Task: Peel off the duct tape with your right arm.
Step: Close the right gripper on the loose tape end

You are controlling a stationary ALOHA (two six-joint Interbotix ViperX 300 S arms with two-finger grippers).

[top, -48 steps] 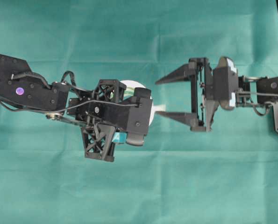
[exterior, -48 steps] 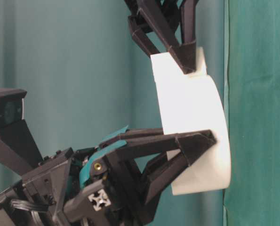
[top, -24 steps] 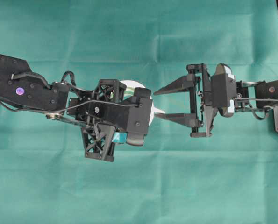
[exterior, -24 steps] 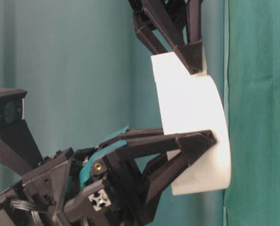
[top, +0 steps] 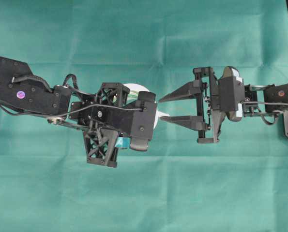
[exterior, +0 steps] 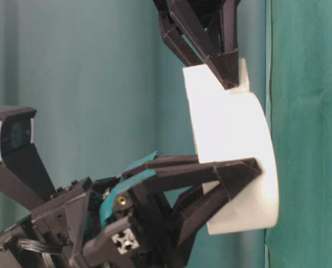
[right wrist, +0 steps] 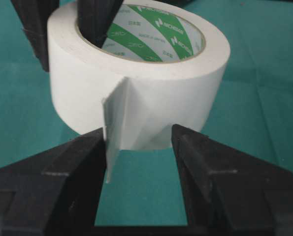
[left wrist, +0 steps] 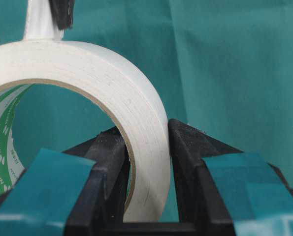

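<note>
R gripper (right wrist: 139, 147) narrowed; tape (right wrist: 151, 93) tab contact unclear.

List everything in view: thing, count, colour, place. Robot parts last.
duct tape: one roll, white with a green-printed core, at the middle of the cloth, clamped by the left claw.
loose strip end: one, white, sticking out of the roll toward the right claw, between its fingers and against one of them.
cloth: one, teal green, covering the whole work surface.
left claw: one, black with teal pads, one finger inside the ring and one outside, shut on the roll's wall.
right claw: one, black, fingers apart on either side of the strip.
left arm: one, black, from the left edge.
right arm: one, black, from the right edge.
</note>
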